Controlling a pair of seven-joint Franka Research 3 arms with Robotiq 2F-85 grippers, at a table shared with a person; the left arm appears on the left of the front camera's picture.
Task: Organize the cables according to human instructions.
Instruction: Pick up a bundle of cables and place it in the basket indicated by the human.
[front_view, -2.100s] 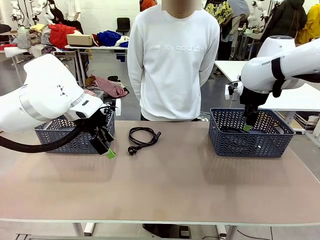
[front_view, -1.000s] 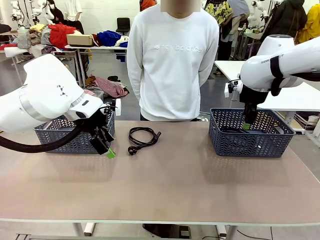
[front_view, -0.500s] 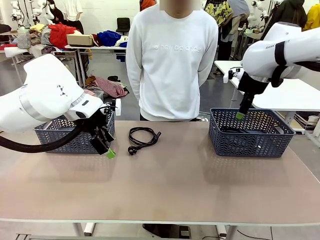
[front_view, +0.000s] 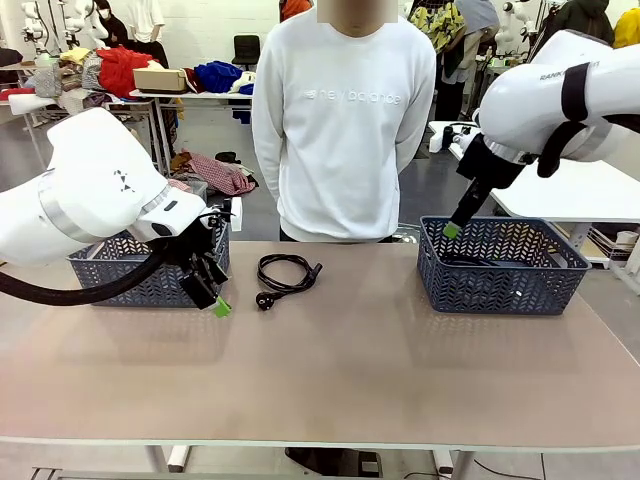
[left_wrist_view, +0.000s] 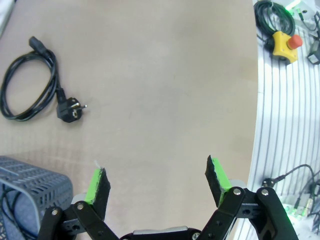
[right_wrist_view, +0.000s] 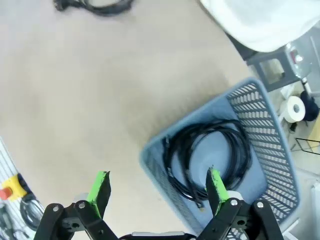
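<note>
Cables first: you have one coiled black cable (front_view: 287, 270) lying loose on the counter (front_view: 330, 370), in front of the person in the white sweatshirt (front_view: 343, 120), with its round plug nearest your side. The left wrist view shows that same cable (left_wrist_view: 31, 85) flat on the bare surface, well apart from the fingers. More coiled cables (right_wrist_view: 207, 155) lie inside the right basket (front_view: 500, 265). In the left wrist view a dark cable (left_wrist_view: 12, 210) shows inside the left basket (front_view: 130, 270).

Your left gripper (front_view: 213, 295) hangs low just in front of the left basket, jaws spread wide and holding nothing. Your right gripper (front_view: 455, 222) sits above the near-left corner of the right basket, clear of its rim; its jaws are also wide open and empty, with the basket's cables below them.
</note>
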